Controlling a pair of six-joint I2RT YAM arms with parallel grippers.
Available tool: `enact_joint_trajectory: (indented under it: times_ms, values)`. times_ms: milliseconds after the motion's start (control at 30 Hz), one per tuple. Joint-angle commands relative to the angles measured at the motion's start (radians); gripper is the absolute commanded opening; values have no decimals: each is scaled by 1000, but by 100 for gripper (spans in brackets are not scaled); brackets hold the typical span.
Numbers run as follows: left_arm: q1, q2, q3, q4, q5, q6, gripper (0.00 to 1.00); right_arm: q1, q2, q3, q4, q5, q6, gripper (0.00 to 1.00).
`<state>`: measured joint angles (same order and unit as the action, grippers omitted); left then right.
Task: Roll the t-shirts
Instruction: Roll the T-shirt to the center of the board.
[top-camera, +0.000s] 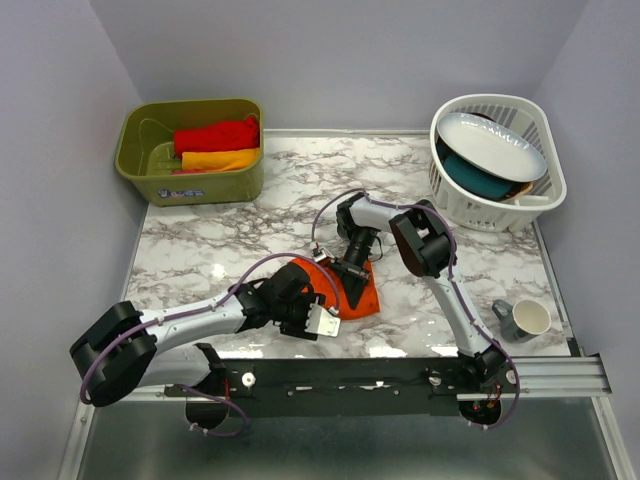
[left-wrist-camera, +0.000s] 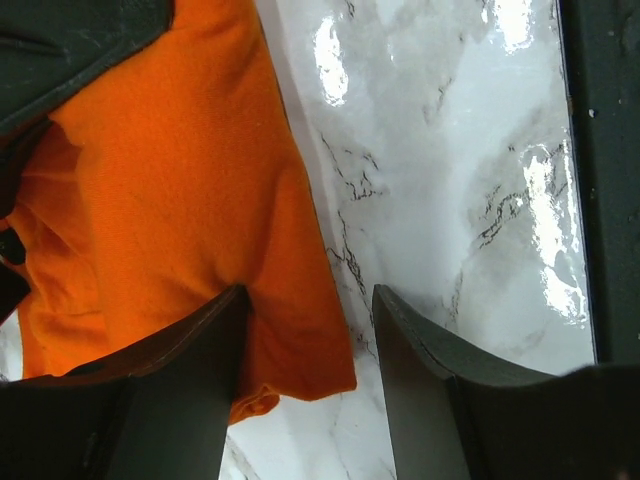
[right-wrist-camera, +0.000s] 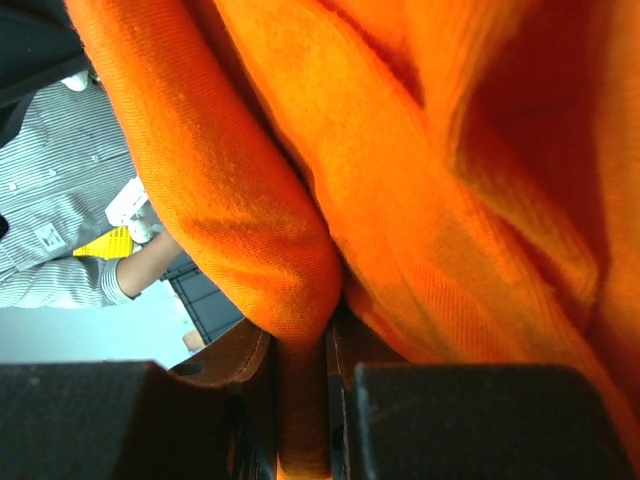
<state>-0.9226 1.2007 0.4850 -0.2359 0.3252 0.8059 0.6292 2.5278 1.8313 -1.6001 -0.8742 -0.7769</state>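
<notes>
The right gripper (right-wrist-camera: 302, 345) pinches narrowly on a fold of the orange t-shirt (right-wrist-camera: 420, 200). The left gripper (left-wrist-camera: 310, 310) stands parted astride its corner, clamping nothing. The shirt lies near-centre on the table (top-camera: 250, 210). It looks light, limp and easily bunched, so hems or folds are likely the best hold.

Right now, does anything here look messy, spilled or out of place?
Nothing looks spilled or broken. The only untidy thing is the orange t-shirt in the middle of the table: bunched, not flat, with a fold pinched in the right hand and the open left hand over its corner.
</notes>
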Motion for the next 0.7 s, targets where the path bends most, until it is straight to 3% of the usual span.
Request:
enact_joint_trajectory:
  times_ms: [0, 100, 300, 400, 433, 467, 600, 667]
  values:
    - [-2, 106, -42, -26, -69, 30, 65, -2, 95, -18, 72, 273, -33, 24]
    - [-1, 103, -69, -16, -72, 44, 61, -2, 94, -18, 72, 273, -32, 24]
    - [-1, 117, -34, -101, -28, 88, 22, -8, 88, -20, 72, 267, -35, 30]
    - [4, 128, 3, -196, 33, 128, 12, -25, 40, -26, 74, 254, -48, 51]
    - [16, 129, 36, -233, 57, 166, 5, -35, 8, -36, 75, 239, -68, 57]
    - [25, 138, 64, -274, 116, 176, 1, -48, -27, -44, 75, 231, -76, 99]
    - [102, 183, 179, -439, 277, 177, 0, -166, -263, -53, 118, 181, -74, 100]
    - [125, 191, 224, -445, 330, 155, 0, -204, -435, -124, 236, 198, -56, 100]
